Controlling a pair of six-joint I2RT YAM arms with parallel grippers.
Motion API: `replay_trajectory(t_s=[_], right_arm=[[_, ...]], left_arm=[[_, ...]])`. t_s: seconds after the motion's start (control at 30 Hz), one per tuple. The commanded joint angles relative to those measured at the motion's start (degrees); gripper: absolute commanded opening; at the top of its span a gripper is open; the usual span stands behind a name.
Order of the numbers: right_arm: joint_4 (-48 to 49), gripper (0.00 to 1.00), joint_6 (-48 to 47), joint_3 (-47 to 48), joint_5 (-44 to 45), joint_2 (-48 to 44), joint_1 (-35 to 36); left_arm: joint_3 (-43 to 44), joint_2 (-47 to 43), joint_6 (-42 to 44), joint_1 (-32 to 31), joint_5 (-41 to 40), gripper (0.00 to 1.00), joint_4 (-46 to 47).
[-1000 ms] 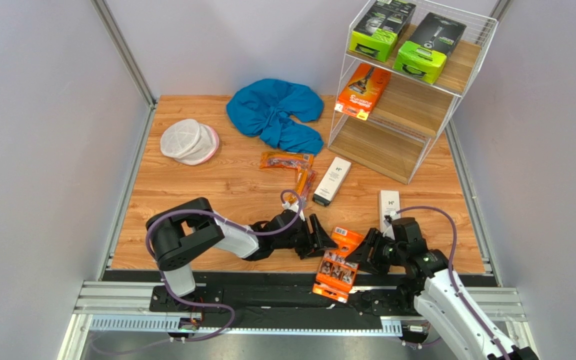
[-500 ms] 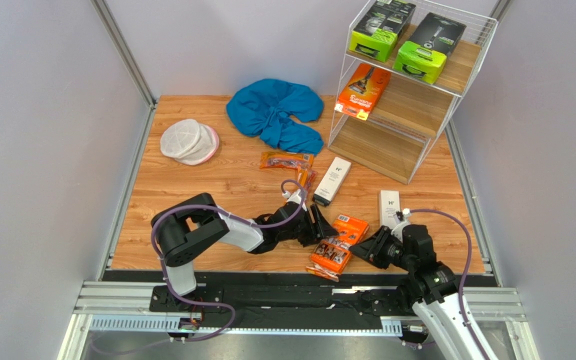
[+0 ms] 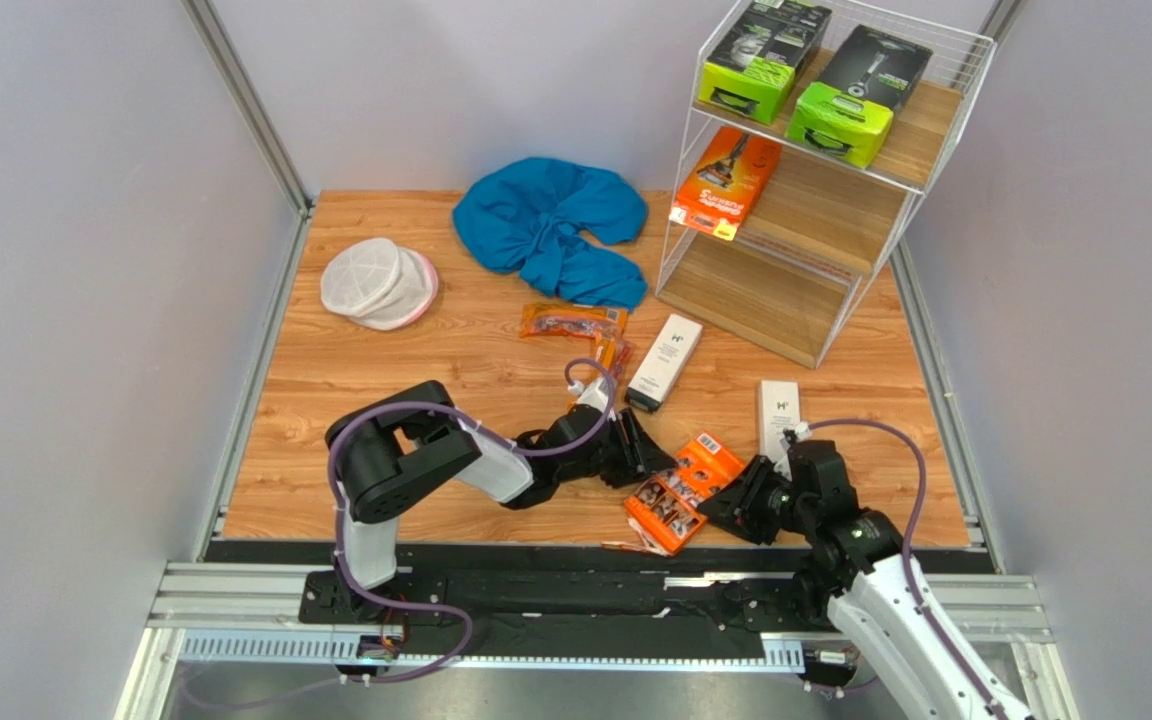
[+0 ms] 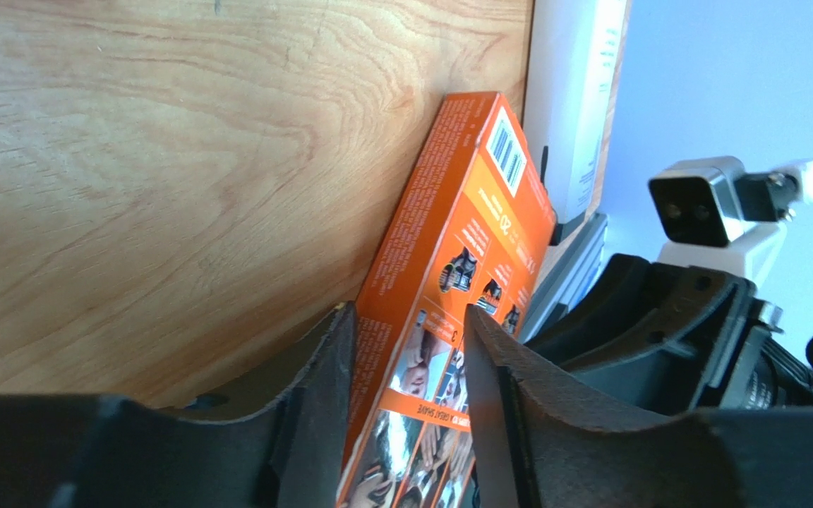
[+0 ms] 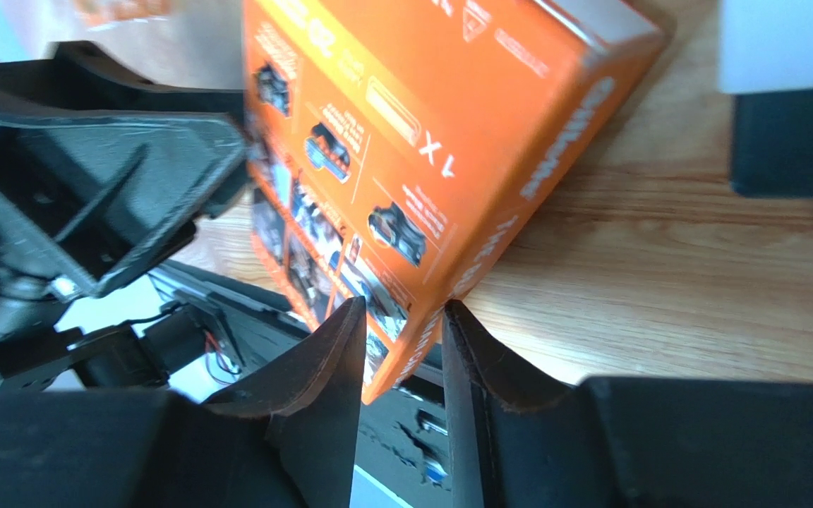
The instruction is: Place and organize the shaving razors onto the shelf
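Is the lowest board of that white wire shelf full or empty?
Empty: the lowest board shows only bare wood. The one orange carton on this rack sits on the middle board.

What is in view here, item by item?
shelf: 1, white wire with three wooden tiers, far right
green boxes: 2, lime and black, top tier
cartons: 2, orange, one on the middle tier, one tilted at the near edge between the grippers
white boxes: 2, flat on the table near the shelf
bags: 2, clear with orange trim, mid table
cloth: 1, blue, far centre
pouch: 1, white mesh, far left
table: 1, wood
left gripper: 1, black, closed on the near carton
right gripper: 1, black, part open at that carton's corner
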Motion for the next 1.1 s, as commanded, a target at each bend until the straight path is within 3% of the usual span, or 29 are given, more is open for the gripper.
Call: replay_trajectory(t_s=[0.0, 0.27, 0.5, 0.67, 0.83, 0.9, 1.07], right_arm=[[15.7, 0.35, -0.2, -2.0, -2.1, 3.9, 0.2], [14.5, 0.35, 0.9, -1.3, 5.2, 2.7, 0.2], [14.3, 0.33, 1.6, -1.3, 9.8, -0.7, 0.2], [19.7, 0.30, 1.4, -2.0, 10.8, 1.1, 0.2], [25.5, 0.14, 1.7, -3.5, 11.4, 0.4, 0.2], [25.6, 0.00, 2.0, -4.0, 11.6, -0.7, 0.2], [21.7, 0.00, 1.7, -3.1, 13.0, -3.9, 0.2]], left_arm=[[2.0, 1.3, -2.2, -3.6, 13.2, 0.47, 7.9], [2.7, 1.0, -1.6, -4.4, 15.7, 0.24, 7.5], [6.4, 0.2, 3.0, -6.7, 18.2, 0.30, 1.5], [6.8, -1.3, 4.3, -7.4, 18.4, 0.30, -1.5], [7.7, -1.4, 5.1, -8.2, 19.7, 0.30, -3.0], [7.6, -1.6, 5.1, -8.4, 19.8, 0.30, -3.0], [7.0, -2.0, 5.4, -8.7, 19.6, 0.32, -3.1]])
